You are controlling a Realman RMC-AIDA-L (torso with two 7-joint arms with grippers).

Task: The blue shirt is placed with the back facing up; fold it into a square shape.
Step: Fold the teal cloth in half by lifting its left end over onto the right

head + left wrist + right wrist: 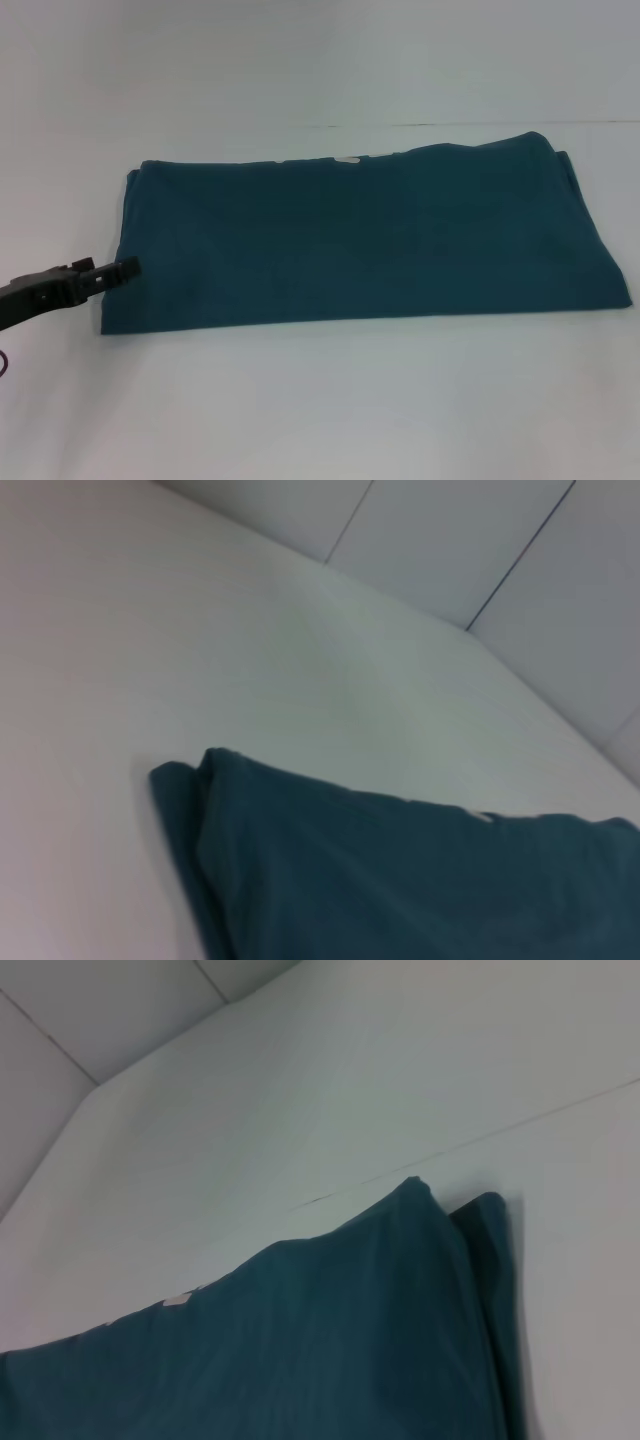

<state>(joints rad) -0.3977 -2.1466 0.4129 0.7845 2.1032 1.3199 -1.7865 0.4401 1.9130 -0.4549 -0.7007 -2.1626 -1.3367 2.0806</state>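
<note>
Head view, starting nearest the robot: bare white table (pixel 320 410), then the near long edge of the blue shirt (pixel 360 240), which lies flat as a wide, layered rectangle — clearly longer across than deep, so not yet a square. The left gripper (pixel 128 267) reaches in low at the shirt's left side, its tip just at that short edge, close to the near-left corner; it is not pinching cloth, but whether its fingers are parted or closed I cannot tell, since only a dark narrow tip shows. The right gripper is out of sight in the head view, and its own wrist camera shows only the shirt's far-right corner, where two stacked layers sit slightly offset. The left wrist camera gives the matching picture at the shirt's far-left corner, again doubled layers lying on the table. Judging by the shape, the sleeves and sides look already folded in, and the step in hand seems to be the crosswise fold — one short end carried over the other. That would call for a firm pinch through all layers at the left edge, a lift, and a sweep toward the shirt's right end with the edges kept aligned. At the shirt's far edge a small pale tag (pixel 346 159) peeks out near the middle; no writing on it is readable, and no brand shows anywhere.
</note>
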